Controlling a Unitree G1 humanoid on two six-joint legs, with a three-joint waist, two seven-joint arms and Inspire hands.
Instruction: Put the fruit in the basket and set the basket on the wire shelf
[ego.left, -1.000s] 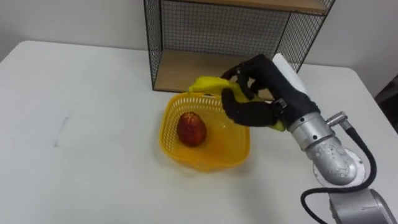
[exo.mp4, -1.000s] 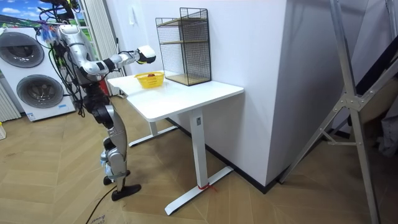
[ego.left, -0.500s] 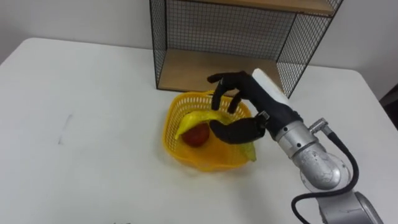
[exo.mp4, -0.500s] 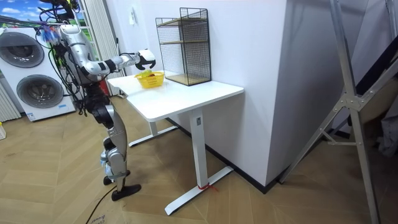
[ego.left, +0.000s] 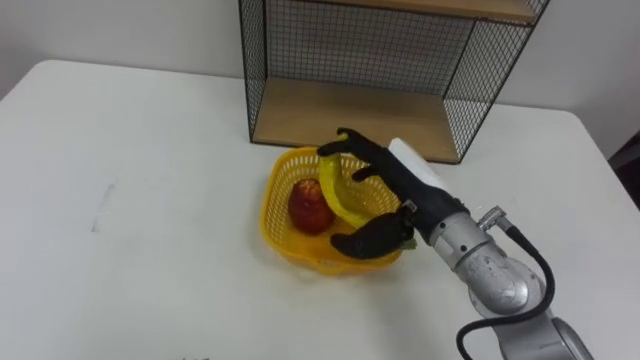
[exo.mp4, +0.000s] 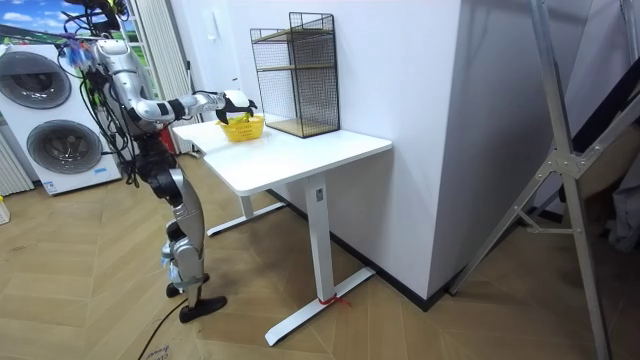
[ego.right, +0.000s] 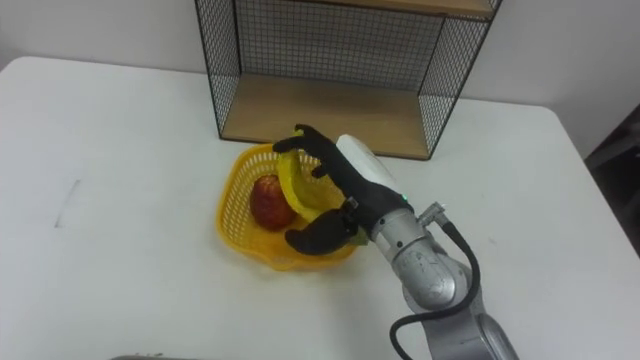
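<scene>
Both fruits lie in the yellow basket: the red apple on the left, the banana curved just right of it. The right hand hangs over the basket's right half, fingers spread loosely above the banana, seemingly gripping nothing. The fruit step looks done. What remains is to set the basket on the wire shelf just behind it.

No lettering, label, number or sign can be read anywhere.
</scene>
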